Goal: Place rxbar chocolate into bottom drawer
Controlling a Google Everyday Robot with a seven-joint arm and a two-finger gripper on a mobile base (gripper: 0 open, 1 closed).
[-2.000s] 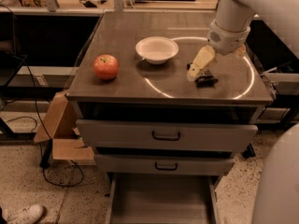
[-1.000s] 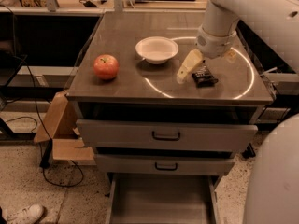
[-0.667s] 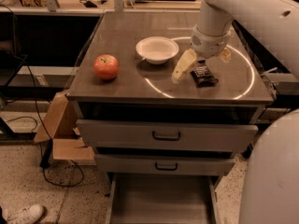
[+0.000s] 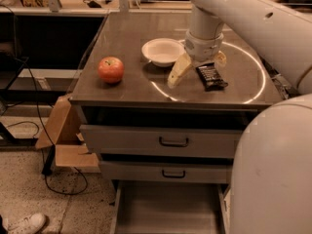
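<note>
The rxbar chocolate (image 4: 212,77), a small black-wrapped bar, lies flat on the cabinet top right of centre. My gripper (image 4: 197,70) hangs over the top just left of the bar and is open. One pale finger (image 4: 178,73) slants down to the bar's left; the other shows behind the bar's far end. Nothing is held. The bottom drawer (image 4: 165,211) stands pulled out below, its grey floor bare.
A red apple (image 4: 111,69) sits at the top's left and a white bowl (image 4: 162,51) just left of the gripper. Two upper drawers with dark handles (image 4: 173,142) are shut. A cardboard box (image 4: 61,130) and cables lie on the floor left. My white arm fills the right side.
The gripper has shifted left across the top, so the bar now shows to the right of the near finger. The bar has stayed on the surface.
</note>
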